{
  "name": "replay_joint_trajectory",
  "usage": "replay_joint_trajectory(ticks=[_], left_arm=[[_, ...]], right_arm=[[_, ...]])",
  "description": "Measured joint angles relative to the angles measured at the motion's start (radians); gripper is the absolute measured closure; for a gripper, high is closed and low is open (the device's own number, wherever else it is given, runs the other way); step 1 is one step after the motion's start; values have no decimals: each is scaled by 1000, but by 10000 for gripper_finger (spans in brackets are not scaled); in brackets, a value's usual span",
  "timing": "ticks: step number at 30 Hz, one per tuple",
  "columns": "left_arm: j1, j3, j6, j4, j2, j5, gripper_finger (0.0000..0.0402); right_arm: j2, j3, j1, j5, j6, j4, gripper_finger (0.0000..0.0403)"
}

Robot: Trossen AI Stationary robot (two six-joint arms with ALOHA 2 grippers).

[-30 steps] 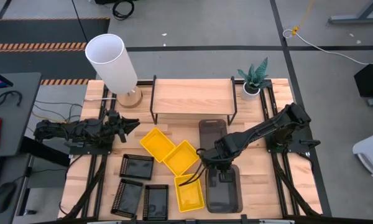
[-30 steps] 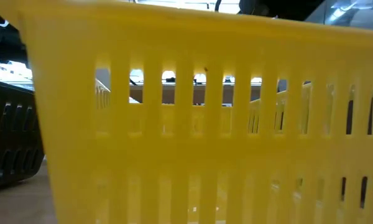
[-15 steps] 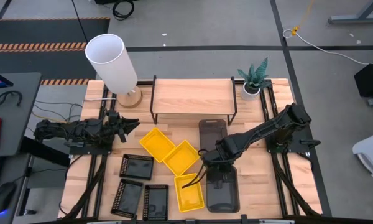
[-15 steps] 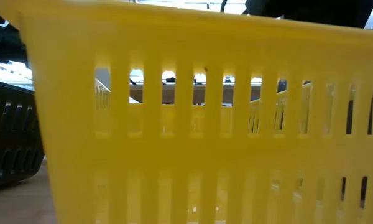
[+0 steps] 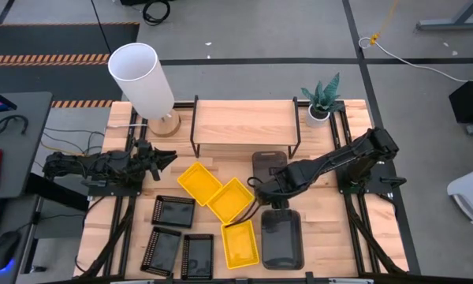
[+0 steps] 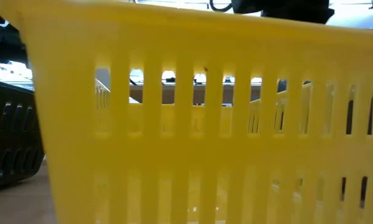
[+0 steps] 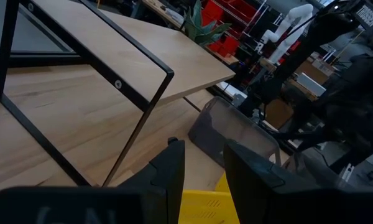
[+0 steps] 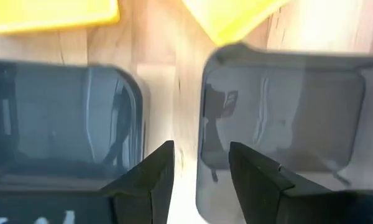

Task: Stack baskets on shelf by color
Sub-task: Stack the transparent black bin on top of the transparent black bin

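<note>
My right hand (image 5: pixel 266 192) hovers with its fingers parted and nothing in them, over the gap between two smoky-grey baskets: one (image 5: pixel 281 239) at the desk's (image 5: pixel 315 237) front edge, one (image 5: pixel 267 164) just below the bare shelf (image 5: pixel 244 122). Three yellow baskets (image 5: pixel 220 207) lie beside them, three black baskets (image 5: pixel 175 237) farther left. My left hand (image 5: pixel 164 161) waits at the left side, part open and empty.

L pincer (image 5: pixel 167 158): parted, idle at edge | R pincer (image 5: pixel 262 192): open, mid-table
</note>
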Motion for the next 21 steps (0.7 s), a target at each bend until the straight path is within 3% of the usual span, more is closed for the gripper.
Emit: replay_joint_trajectory(ticks=[7, 21], left_arm=[[0, 0, 0, 0, 0, 0, 285], [0, 0, 0, 0, 0, 0, 285]], right_arm=[[3, 0, -18, 6, -23, 72, 245], [3, 0, -14, 24, 82, 141, 246]])
